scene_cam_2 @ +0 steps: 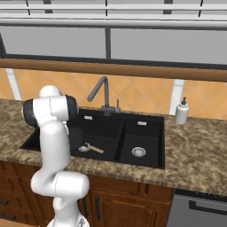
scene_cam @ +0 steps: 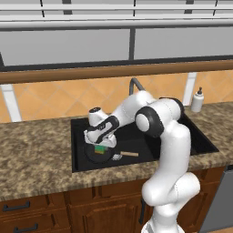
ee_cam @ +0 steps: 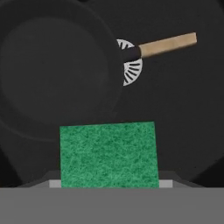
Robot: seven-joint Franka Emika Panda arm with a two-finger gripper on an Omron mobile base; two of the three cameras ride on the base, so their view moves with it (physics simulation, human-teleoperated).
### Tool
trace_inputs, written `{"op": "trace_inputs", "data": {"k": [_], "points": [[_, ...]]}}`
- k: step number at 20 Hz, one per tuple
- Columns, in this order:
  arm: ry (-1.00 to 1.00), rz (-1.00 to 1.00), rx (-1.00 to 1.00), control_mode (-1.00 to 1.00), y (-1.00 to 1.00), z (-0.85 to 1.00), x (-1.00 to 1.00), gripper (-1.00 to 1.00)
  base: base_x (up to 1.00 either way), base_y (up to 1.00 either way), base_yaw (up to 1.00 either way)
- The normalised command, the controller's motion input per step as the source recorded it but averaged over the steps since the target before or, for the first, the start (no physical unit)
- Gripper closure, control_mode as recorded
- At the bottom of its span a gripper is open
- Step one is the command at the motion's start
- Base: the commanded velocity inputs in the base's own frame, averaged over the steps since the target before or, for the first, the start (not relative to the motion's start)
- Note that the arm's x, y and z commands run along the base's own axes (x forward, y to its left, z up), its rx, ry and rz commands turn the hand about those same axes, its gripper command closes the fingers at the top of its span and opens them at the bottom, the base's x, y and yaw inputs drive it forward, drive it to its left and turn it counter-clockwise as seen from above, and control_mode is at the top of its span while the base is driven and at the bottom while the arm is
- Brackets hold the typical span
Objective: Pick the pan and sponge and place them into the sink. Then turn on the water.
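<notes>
The black double-basin sink was seen set into a speckled stone counter. In its wide basin the pan was lying flat, its light wooden handle reaching out over a round silver drain that was partly covered by the pan's edge. From the right base view the pan and its handle were seen beside the arm, near the front wall of that basin. The narrower basin held nothing but its own silver drain.

The gripper was held low inside the wide basin, above the pan. The sponge was seen green side up between the finger tips, and in the left base view it appeared just under the hand; the claw was judged to be closed on it. Whether the sponge was touching the pan beneath could not be told.

The pan was close to the front and left walls of the basin; open floor was left toward the divider and the back wall. A dark gooseneck faucet stood behind the sink, and a white soap dispenser stood on the counter to the right, well apart from the arm.

Counted: one pan, one sponge, two basins, two drains, one faucet, one dispenser.
</notes>
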Motion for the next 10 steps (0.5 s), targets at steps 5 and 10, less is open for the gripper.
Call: {"op": "trace_inputs", "data": {"k": [5, 10], "points": [[0.0, 0.0, 0.0, -1.0, 0.0, -0.01, 0.43, 1.0, 0.0, 0.0, 0.0], [0.0, 0.0, 0.0, -1.0, -0.01, -0.24, 0.44, 1.0, 0.0, 0.0, 0.0]]}}
